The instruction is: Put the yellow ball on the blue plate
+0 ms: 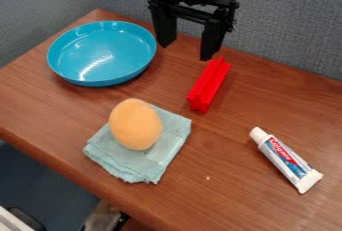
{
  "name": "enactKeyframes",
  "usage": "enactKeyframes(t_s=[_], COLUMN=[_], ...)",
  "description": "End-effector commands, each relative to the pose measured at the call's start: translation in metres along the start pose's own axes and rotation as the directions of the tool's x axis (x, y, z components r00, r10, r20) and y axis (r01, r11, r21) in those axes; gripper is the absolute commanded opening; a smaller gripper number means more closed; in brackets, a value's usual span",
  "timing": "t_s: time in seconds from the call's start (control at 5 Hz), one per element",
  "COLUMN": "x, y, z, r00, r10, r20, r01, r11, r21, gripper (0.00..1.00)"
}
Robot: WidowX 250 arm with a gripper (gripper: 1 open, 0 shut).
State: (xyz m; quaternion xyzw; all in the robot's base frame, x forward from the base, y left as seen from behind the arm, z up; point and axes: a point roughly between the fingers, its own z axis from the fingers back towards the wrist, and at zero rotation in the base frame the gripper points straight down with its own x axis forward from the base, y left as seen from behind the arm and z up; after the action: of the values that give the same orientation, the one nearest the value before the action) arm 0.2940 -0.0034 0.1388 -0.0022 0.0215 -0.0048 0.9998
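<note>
Nothing done yet: ball [135, 124] resting on cloth [138, 147], plate [102, 54] empty, gripper [186, 47] spread wide, holding nothing, well behind.

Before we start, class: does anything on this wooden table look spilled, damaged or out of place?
Nothing stands out. The orange-yellow egg-shaped ball rests on the pale teal folded cloth, the glossy blue plate is empty and upright, and nothing is spilled.
</note>
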Motion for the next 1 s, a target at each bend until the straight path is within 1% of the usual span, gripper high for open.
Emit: enactKeyframes(t_s=[0.0, 0.2, 0.4, 0.6, 0.8], x=[-0.005, -0.027, -0.048, -0.065, -0.078], y=[0.001, 0.005, 0.012, 0.023, 0.029], z=[-0.006, -0.008, -0.013, -0.021, -0.03], r00=[1.0, 0.997, 0.991, 0.983, 0.973], r10=[0.014, 0.068, 0.135, 0.185, 0.229], r20=[-0.019, -0.022, -0.018, 0.003, 0.021], r01=[-0.014, -0.068, -0.135, -0.185, -0.229], r11=[1.0, 0.998, 0.991, 0.983, 0.973], r21=[-0.004, -0.009, -0.01, -0.01, -0.005], gripper=[1.0, 1.0, 1.0, 1.0, 1.0])
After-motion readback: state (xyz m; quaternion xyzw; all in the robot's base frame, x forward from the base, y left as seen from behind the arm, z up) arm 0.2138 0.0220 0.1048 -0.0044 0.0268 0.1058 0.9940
